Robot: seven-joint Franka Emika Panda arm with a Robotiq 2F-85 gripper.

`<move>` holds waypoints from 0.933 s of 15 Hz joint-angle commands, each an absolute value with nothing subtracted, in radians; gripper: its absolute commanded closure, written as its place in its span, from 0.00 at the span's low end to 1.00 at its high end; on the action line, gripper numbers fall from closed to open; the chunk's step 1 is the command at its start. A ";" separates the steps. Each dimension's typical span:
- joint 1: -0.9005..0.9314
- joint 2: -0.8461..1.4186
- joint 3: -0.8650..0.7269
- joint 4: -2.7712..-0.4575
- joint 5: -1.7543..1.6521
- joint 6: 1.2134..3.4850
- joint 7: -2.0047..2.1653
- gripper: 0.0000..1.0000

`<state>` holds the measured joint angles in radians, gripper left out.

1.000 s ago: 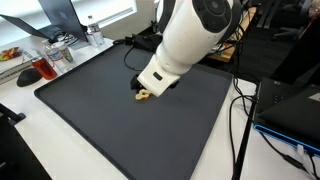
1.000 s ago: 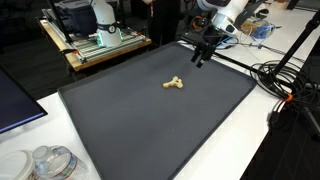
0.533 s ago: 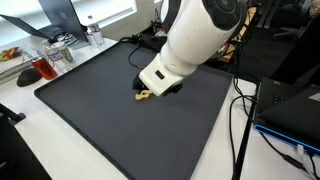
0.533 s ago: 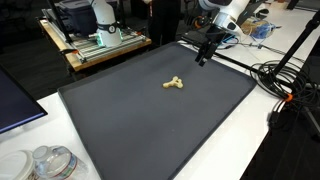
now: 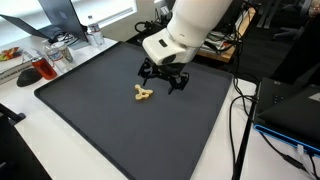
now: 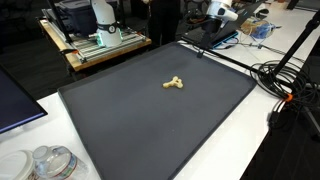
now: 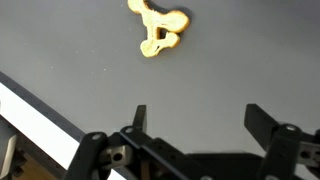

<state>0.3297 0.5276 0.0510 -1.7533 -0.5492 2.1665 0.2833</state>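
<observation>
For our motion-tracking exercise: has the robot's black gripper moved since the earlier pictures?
Yes. The black gripper has lifted away from the small yellow object on the dark grey mat.

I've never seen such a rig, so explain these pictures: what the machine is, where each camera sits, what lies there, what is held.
The white machine is a robot arm ending in a black two-fingered pincer. Two pictures come from cameras standing outside the robot, viewing the dark mat from different places. The third comes from a camera on the wrist, looking past the pincer's fingers onto the mat. One small tan piece lies on the mat; it has three arms, roughly like a Y. The pincer is open, holds nothing and hangs above the mat near the piece, not touching it.
</observation>
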 commanded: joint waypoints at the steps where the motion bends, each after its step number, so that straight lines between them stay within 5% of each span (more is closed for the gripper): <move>1: 0.317 0.356 0.039 -1.994 -0.542 2.323 0.408 0.00; 14: 0.141 0.068 0.050 -2.441 -0.271 2.765 0.263 0.00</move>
<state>0.1934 0.1513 0.0308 -2.3243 -0.3973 2.6761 0.3709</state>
